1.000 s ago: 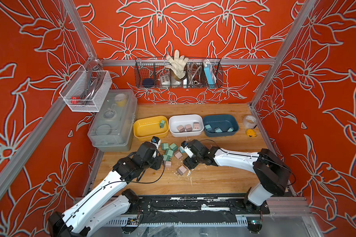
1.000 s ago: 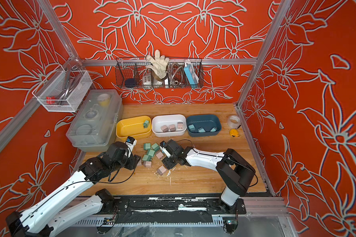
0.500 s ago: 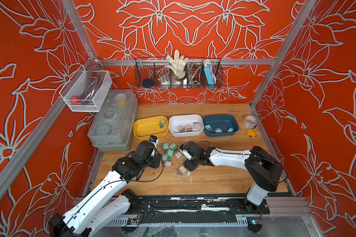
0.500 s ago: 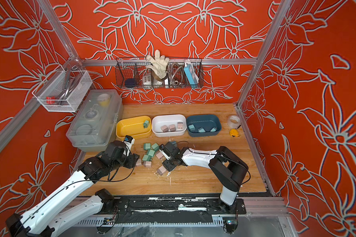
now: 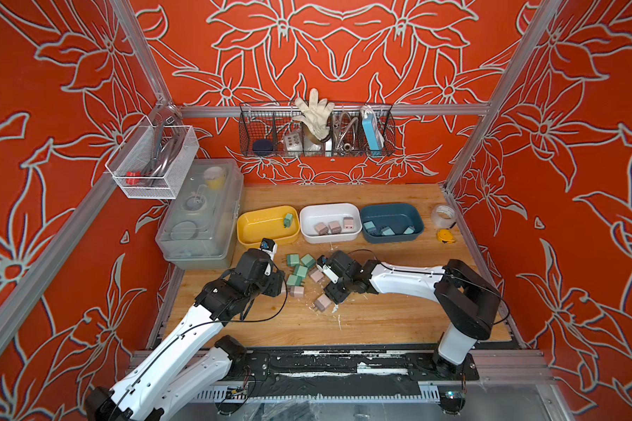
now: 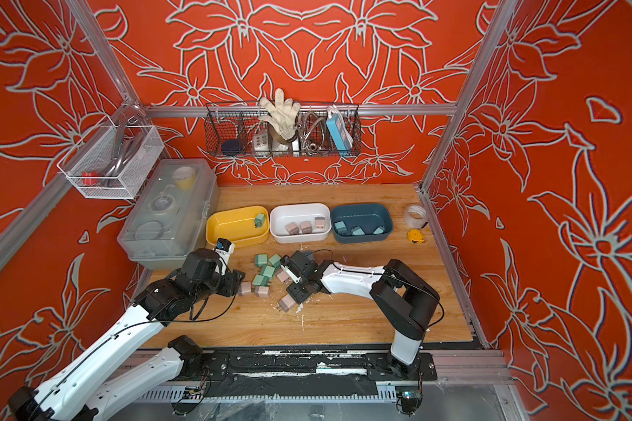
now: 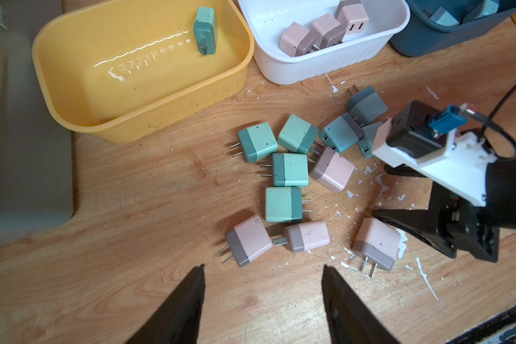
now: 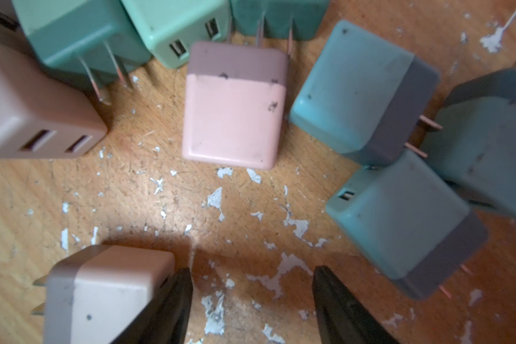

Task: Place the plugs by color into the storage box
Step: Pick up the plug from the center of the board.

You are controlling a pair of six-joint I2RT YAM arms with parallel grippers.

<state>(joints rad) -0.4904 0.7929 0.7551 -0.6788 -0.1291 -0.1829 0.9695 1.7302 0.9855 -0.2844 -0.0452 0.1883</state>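
Observation:
Loose plugs in green, blue and pink lie in a cluster mid-table in both top views. Behind them stand a yellow bin with one green plug, a white bin with three pink ones and a dark blue bin with three blue ones. My left gripper is open and empty, just short of two pink plugs. My right gripper is open, low over bare wood. A pink plug lies against the outside of one finger, and another pink plug lies ahead.
A clear lidded box stands at the left, close to my left arm. A tape roll and a yellow tape measure lie at the right edge. A wire basket hangs on the back wall. White flakes litter the wood.
My right arm's elbow has swung left and its gripper has settled lower beside the pink plug, jaws a little narrower. My left arm has barely shifted.

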